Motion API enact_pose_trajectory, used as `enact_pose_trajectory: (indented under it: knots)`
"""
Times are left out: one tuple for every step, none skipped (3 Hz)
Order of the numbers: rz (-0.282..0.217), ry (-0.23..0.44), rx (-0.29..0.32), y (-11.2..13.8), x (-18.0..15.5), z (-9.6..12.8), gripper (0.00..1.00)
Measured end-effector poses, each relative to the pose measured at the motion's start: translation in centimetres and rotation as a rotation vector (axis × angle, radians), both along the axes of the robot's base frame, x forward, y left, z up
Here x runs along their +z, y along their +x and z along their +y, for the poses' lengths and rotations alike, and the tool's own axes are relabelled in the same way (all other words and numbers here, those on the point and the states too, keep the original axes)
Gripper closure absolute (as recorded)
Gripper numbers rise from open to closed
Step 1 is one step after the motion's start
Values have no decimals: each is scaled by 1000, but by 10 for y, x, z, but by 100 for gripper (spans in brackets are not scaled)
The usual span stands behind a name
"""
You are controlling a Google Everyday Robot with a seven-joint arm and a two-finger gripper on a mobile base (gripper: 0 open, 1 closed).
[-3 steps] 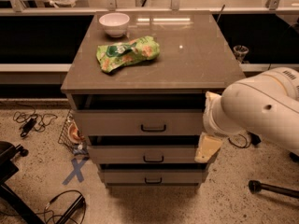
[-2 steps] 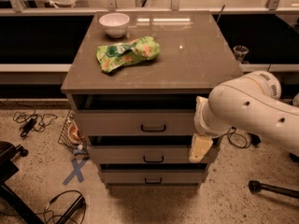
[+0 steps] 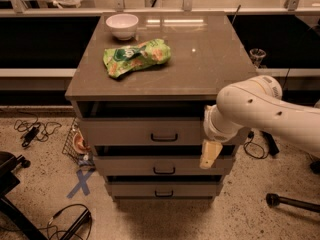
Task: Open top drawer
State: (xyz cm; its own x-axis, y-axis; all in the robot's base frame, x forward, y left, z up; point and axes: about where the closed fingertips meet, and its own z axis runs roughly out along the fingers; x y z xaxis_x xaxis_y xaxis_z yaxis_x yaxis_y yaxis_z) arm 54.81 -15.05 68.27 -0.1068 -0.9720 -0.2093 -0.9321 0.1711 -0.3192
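Down on the speckled floor a blue tape cross (image 3: 81, 182) lies off the cabinet's (image 3: 212, 69) front-left corner, with loose cables (image 3: 35, 131) further left. The white arm (image 3: 255, 109) reaches in from the right, and its gripper (image 3: 210, 154) hangs by the right end of the drawer fronts, just below the top drawer (image 3: 125, 132). It is open. That drawer sits directly under the cabinet top, with a dark gap above its front and its handle (image 3: 164, 137) untouched. On top, a green bag (image 3: 136, 58) lies left of centre and a white bowl (image 3: 122, 25) sits near the back-left corner.
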Motion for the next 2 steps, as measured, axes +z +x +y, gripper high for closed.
enact_pose_trajectory:
  knots:
    - [19, -3, 15, 21, -11, -2, 18]
    - [49, -11, 3, 33, -22, -2, 41]
